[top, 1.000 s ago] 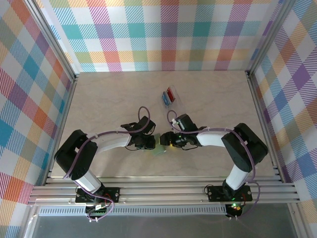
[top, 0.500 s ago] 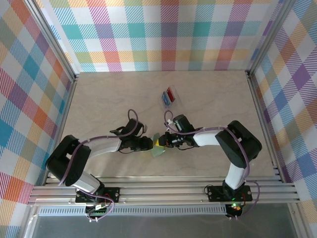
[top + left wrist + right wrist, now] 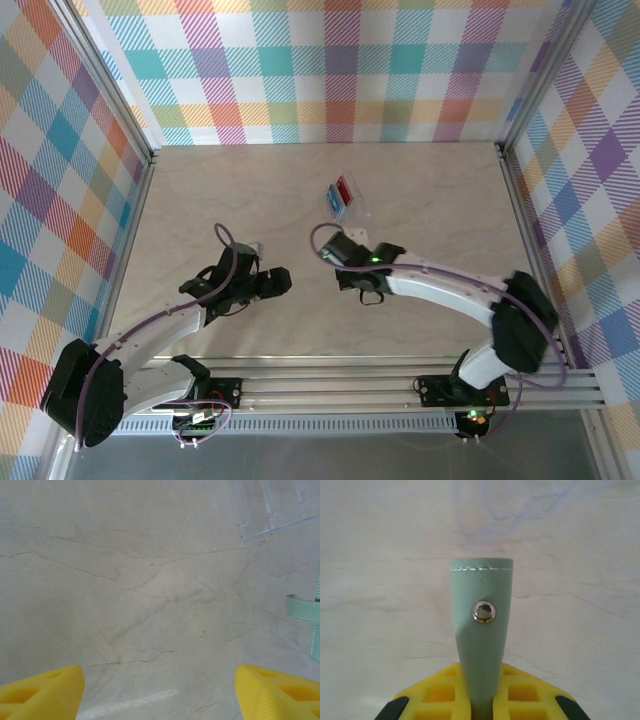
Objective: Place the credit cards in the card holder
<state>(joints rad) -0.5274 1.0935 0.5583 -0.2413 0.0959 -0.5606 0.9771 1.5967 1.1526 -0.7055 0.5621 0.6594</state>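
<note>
The grey-green card holder [image 3: 481,630] stands edge-on between my right gripper's [image 3: 480,682] yellow fingers [image 3: 439,692], which are shut on it; its stitched top edge and small metal stud face the camera. From above, the right gripper [image 3: 346,256] hovers mid-table, just in front of the clear tray. Red and blue credit cards [image 3: 343,191] lie in that tray. My left gripper [image 3: 277,282] sits to the left, open and holding nothing; its view shows wide-apart yellow fingertips [image 3: 40,690] over bare table, and a sliver of the card holder [image 3: 304,607] at the right edge.
The clear plastic tray [image 3: 350,208] sits behind the right gripper; its corner [image 3: 272,515] shows at the left wrist view's top right. The pale marbled tabletop [image 3: 220,210] is ringed by metal rails and checked walls.
The left gripper has let go of the card holder and pulled back to the left. The right gripper, now holding the card holder, has moved toward the tray.
</note>
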